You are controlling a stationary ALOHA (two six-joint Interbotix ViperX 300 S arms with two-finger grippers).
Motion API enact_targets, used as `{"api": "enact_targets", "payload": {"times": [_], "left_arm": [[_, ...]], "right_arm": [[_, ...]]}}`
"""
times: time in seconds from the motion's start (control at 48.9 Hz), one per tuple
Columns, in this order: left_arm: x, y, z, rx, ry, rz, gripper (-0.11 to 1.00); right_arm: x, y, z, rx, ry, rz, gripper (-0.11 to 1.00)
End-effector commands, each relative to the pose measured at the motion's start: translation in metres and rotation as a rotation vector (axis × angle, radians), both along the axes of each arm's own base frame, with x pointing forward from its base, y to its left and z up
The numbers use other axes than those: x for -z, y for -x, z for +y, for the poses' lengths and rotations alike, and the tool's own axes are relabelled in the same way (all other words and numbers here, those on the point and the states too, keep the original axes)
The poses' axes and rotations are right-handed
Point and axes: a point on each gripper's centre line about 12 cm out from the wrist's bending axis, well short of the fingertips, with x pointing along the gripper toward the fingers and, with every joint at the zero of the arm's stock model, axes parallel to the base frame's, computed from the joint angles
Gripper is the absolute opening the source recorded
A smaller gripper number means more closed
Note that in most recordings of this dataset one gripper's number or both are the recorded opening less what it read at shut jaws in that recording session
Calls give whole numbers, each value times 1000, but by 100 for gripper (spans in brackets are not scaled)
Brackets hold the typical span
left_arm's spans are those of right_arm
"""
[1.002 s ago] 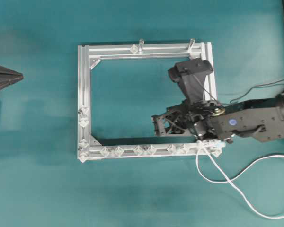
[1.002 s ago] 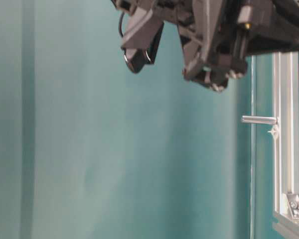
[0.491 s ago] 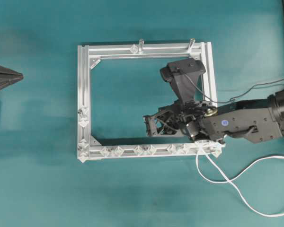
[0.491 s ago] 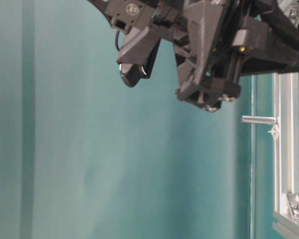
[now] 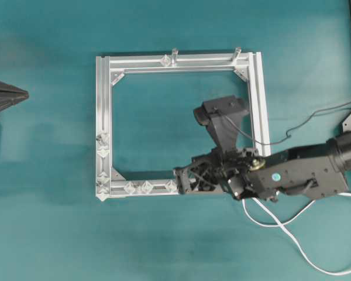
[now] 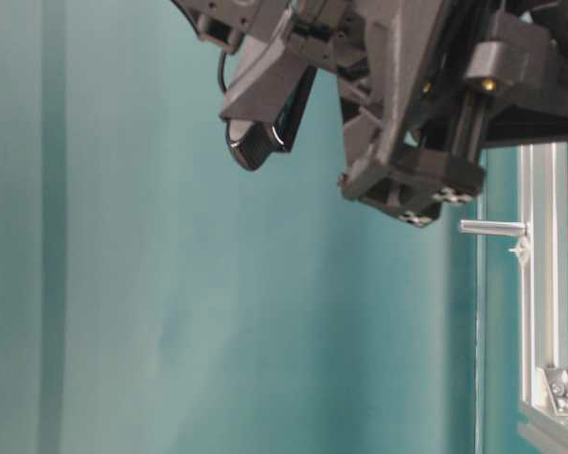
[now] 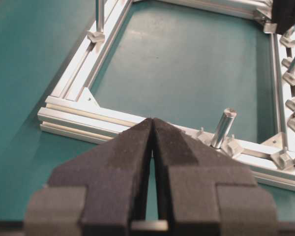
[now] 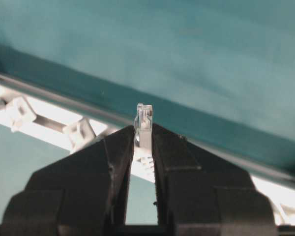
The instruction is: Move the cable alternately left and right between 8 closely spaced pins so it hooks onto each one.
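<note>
The white cable trails from under my right arm across the mat to the lower right. Its pale plug stands upright, pinched between the pads of my right gripper, which is shut on it. In the overhead view the right gripper hovers over the frame's front rail, just right of three exposed pins; the arm hides the other pins. Three pins lie left of the fingers. My left gripper is shut and empty, parked at the far left.
The aluminium frame lies mid-table. Two taller posts stand on its back rail, and a short row of studs sits on its left rail. A post rises just beyond my left fingers. A black wire runs to the right.
My right gripper has swung left and towards the table's front, from inside the frame to over the front rail, carrying the plug. The cable's loop has stayed where it was. The left gripper has not moved.
</note>
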Motion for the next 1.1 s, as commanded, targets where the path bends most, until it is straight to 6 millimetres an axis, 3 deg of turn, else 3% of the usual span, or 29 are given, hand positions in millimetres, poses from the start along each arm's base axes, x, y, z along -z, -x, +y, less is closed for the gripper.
{"api": "enact_targets", "payload": {"times": [0.0,0.634,1.084], "left_arm": [[-5,-2,0,1,2,-11,0],[-5,-2,0,1,2,-11,0],[-5,-2,0,0,3,-12,0]], "right_arm": [[-11,-2,7,5,-17,-33,14],[-15,-2,26,6,-30,-31,14],[-16,-1,29,11,-21,-13,14]]}}
